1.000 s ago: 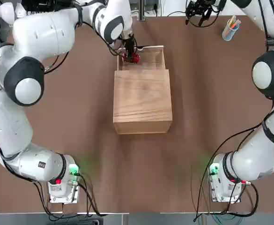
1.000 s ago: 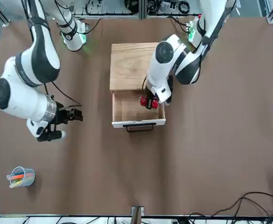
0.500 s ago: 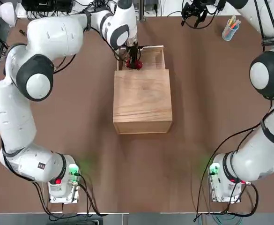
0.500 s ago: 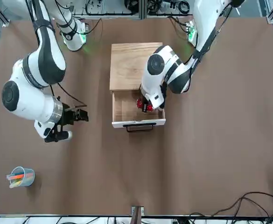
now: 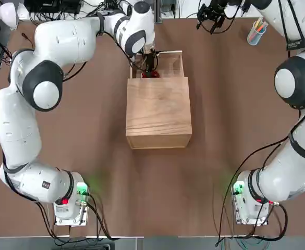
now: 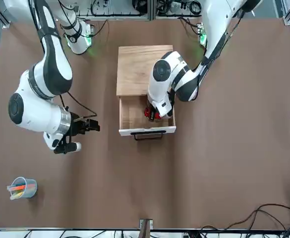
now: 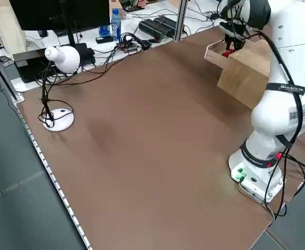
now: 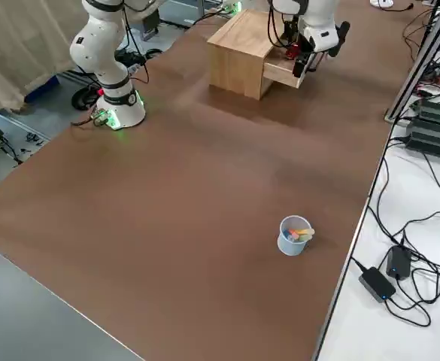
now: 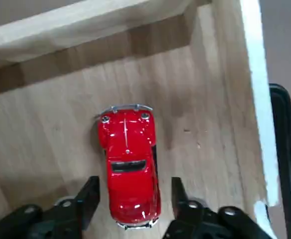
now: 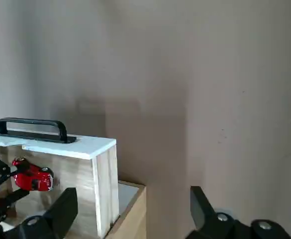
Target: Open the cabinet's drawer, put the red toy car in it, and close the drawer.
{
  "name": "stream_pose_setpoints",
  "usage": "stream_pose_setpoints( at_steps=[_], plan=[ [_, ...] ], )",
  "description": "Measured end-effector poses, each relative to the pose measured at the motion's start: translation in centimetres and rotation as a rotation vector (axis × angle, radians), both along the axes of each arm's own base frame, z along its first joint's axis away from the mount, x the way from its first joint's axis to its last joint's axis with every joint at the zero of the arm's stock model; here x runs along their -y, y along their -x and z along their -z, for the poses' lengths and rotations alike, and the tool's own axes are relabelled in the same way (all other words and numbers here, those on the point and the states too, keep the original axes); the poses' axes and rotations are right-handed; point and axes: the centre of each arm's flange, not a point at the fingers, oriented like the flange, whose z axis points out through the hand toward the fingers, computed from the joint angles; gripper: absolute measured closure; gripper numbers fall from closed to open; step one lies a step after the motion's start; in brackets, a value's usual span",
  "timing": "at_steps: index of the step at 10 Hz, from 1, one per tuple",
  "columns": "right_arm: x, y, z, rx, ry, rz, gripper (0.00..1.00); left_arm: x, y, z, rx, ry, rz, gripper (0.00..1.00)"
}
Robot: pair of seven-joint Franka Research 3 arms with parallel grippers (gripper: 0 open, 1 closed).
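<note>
A: Brown tabletop (image 5: pixel 105 135) under both arms. Nearest the bases, what stands on it?

B: Wooden cabinet (image 5: pixel 159 107), between the two arms. Its drawer (image 6: pixel 135 111) is open on the side away from the bases, with a black handle (image 6: pixel 148 135) on the front.

A: Position of the red toy car (image 9: pixel 130 174)?

B: Inside the drawer, upright. Left wrist view: the body lies between the fingers of the left gripper (image 9: pixel 134 199), one end reaching out past the tips. Bare drawer floor shows along both flanks, so neither finger touches it.

A: Left jaws, then?

B: Apart, one on each side of the car, clamped on nothing. The left arm (image 5: pixel 63 41) reaches forward, bends inward over the open drawer, and its wrist points down.

A: Right arm (image 6: pixel 40 84)?

B: Bent and extended toward the far side. The right gripper (image 10: pixel 134 206) hangs over the table to the right of the drawer, well apart from it. Jaws wide apart, nothing between them.

A: Farther out?

B: Light-blue cup (image 5: pixel 257 32) of pens, near the far edge on the right. Beyond the tabletop, a black monitor (image 7: pixel 37 14) on a white surface
</note>
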Motion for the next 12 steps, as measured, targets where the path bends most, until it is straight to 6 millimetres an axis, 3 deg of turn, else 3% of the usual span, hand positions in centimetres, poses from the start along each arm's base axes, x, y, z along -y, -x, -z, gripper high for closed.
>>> stream_pose_setpoints(
  at_steps=[2,3,5,6,7,9,12],
  plan=[
    [-1.8,-0.4,1.0,0.013,-0.065,0.027,0.04,0.0,-0.3,-1.5,0.053,-0.024,0.031,0.01],
    [-3.1,-0.3,1.6,0.004,-0.100,0.033,0.11,-0.3,-0.4,-3.0,0.081,-0.048,0.058,0.00],
    [-5.9,0.2,2.7,-0.007,-0.137,0.028,0.39,-2.6,-1.3,-7.5,0.121,-0.088,0.115,0.00],
    [-7.1,0.5,3.1,-0.005,-0.140,0.020,0.42,-4.5,-2.0,-9.6,0.134,-0.115,0.151,0.00],
    [-8.2,0.8,3.3,0.000,-0.140,0.013,0.60,-6.6,-2.9,-11.3,0.139,-0.133,0.197,0.00],
    [-10.5,1.7,3.7,0.000,-0.140,0.006,0.77,-11.5,-5.2,-13.5,0.116,-0.125,0.305,0.00],
    [-14.3,2.4,4.3,0.053,-0.147,0.001,0.86,-18.6,-7.0,-16.7,0.124,-0.114,0.485,0.00]
  ],
)
